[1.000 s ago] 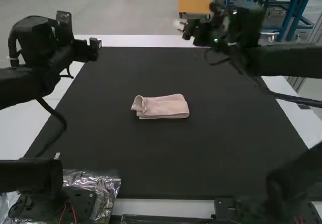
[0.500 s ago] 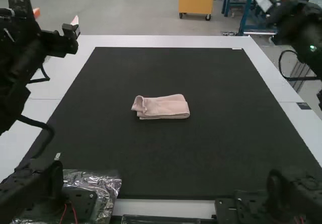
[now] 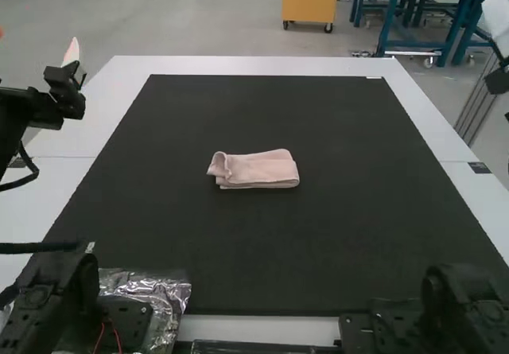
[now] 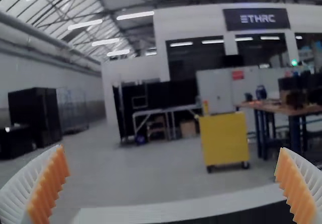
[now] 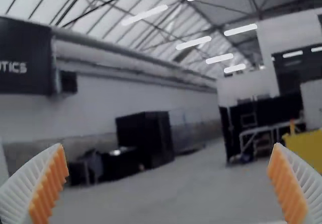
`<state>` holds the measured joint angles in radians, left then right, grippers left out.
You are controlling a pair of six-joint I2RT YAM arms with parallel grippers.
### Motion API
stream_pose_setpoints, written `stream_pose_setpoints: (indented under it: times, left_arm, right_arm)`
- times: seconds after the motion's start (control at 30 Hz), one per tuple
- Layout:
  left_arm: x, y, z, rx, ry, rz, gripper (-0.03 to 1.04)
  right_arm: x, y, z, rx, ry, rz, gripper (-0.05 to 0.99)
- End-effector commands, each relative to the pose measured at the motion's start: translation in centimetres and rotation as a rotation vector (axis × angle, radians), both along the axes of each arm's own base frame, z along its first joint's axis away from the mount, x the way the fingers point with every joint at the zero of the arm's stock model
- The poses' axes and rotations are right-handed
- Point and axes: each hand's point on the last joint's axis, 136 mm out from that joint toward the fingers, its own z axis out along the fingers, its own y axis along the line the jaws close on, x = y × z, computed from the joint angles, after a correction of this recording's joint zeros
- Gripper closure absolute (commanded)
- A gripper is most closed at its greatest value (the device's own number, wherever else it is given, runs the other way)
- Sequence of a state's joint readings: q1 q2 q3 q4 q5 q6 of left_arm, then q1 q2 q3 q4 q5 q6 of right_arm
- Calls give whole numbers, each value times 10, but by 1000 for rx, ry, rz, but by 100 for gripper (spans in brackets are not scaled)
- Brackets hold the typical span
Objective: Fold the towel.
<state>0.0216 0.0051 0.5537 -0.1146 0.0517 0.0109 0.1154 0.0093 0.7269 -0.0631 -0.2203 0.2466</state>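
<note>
towel (image 3: 253,169) is on the black mat (image 3: 262,243), around the middle, folded into a compact rectangle with its long side running left-right in the high view. layers stack along the near edge and round off at the right end; a small flap is curled over at the left end. neither claw is touching it. left gripper (image 3: 72,58) is up at the high view's left edge, well apart from the towel. in the left wrist view its ribbed fingers (image 4: 49,183) stand wide apart, nothing between the orange pads: open and empty. right gripper (image 3: 496,18) is at the high view's upper right edge, partly cut off, also well apart from the towel. right wrist view has its fingers (image 5: 289,183) spread wide too, open, no cloth in them. crinkled silver plastic (image 3: 171,292) sits at the near left, beside the mat's corner.
</note>
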Motion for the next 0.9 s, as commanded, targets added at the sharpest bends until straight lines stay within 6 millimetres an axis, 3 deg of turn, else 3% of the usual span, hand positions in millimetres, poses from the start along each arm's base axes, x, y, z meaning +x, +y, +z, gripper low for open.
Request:
stream_pose_setpoints:
  times: [0.0, 0.13, 0.23, 0.3, 0.37, 0.47, 0.6, 0.67, 0.73, 0.87]
  left_arm:
    - [15, -4, -19, 45, 8, -7, 4]
    - [40, -6, -54, 99, -6, 3, 4]
    - [53, -6, -80, 52, 0, -25, 4]
    - [55, -7, -86, 32, -13, -40, 4]
    - [55, -8, -86, 28, -25, -44, 4]
    - [63, -8, -104, 18, 27, -50, 4]
    - [79, -3, -151, 4, 158, -29, 4]
    - [86, 13, -180, -16, 254, 61, 4]
    - [88, 24, -197, -31, 323, 127, 4]
    - [89, 25, -219, -91, 411, 120, 4]
  right_arm:
    - [30, -14, -24, -107, -14, -187, 2]
    - [81, -36, -84, -68, 106, -327, 2]
    - [107, -35, -132, -196, 177, -387, 2]
    - [121, -33, -166, -253, 232, -394, 2]
    - [128, -40, -182, -250, 224, -444, 2]
    - [133, -51, -196, -239, 224, -511, 2]
    - [140, -68, -234, -263, 350, -607, 2]
    - [143, -70, -255, -269, 435, -602, 2]
    - [144, -70, -274, -294, 510, -593, 2]
    - [145, -63, -290, -335, 563, -547, 2]
